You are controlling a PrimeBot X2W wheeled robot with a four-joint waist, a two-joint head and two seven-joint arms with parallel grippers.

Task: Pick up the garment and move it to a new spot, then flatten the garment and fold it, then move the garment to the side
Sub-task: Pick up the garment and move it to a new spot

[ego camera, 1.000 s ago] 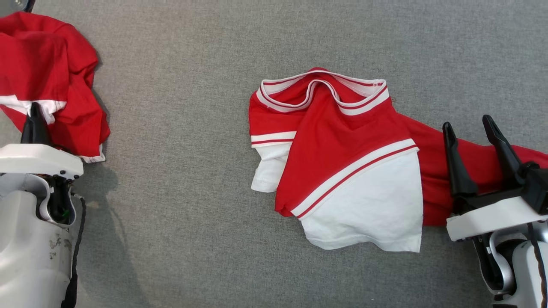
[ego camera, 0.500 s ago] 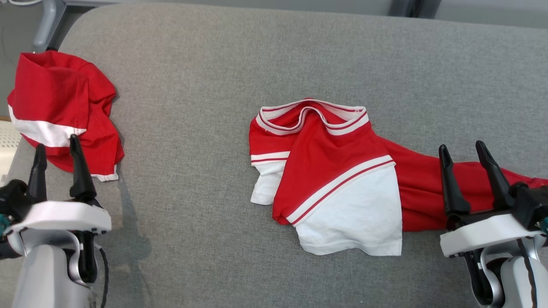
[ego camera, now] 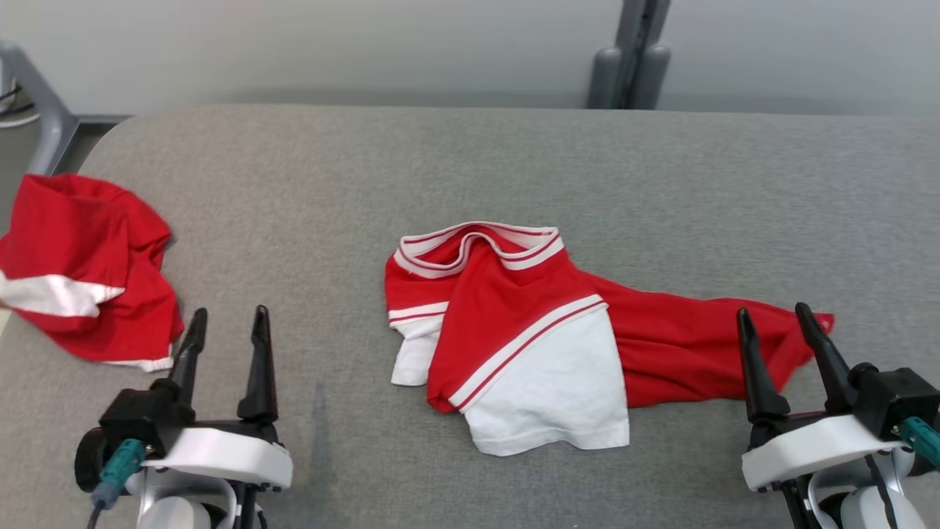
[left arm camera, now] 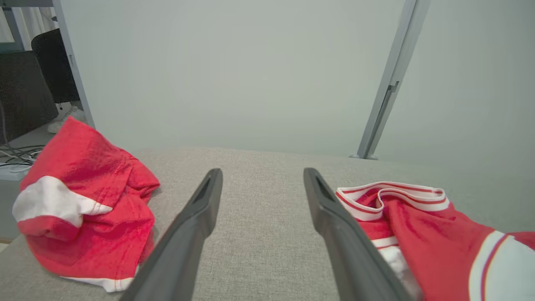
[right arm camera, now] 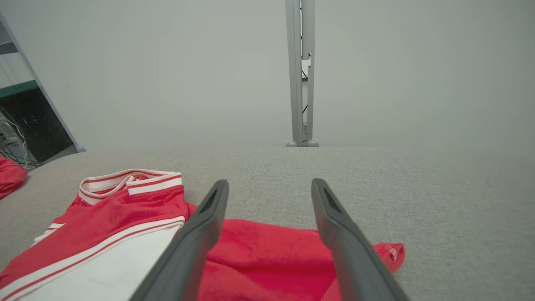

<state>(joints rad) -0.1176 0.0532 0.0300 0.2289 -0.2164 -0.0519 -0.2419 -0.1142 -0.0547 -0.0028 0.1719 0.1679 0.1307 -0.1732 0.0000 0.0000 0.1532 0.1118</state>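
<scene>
**A:** Garment [ego camera: 507, 323]: where does it lie, and how would it take a grip?

**B:** Left to right, then; a red bundle [ego camera: 81, 286] sits at the left edge of the surface [ego camera: 330, 169], well apart from the garment; the left pincer [ego camera: 229, 314] stands wide with nothing in it, over bare surface between the two; the garment is mid-surface and crumpled, collar [ego camera: 477, 239] to the rear, white panel [ego camera: 558, 404] to the front, a red tail [ego camera: 683, 345] trailing right; the right pincer [ego camera: 772, 310] is wide too, at the tail's end, holding nothing; whether it touches the cloth, I cannot tell.

**A:** Handling?

**B:** Light, soft and limp, I judge; it will sag and drag rather than slide; a pinch may catch only the top layer; best taken at the collar's ribbed edge or a hemmed corner, one pincer to each side, so it spreads as it lifts.

**A:** Room?

**B:** Plenty bare behind it, and between bundle and garment; right of the tail is open as well; the near edge I cannot see; mind the left edge, where cloth could slip off.
</scene>
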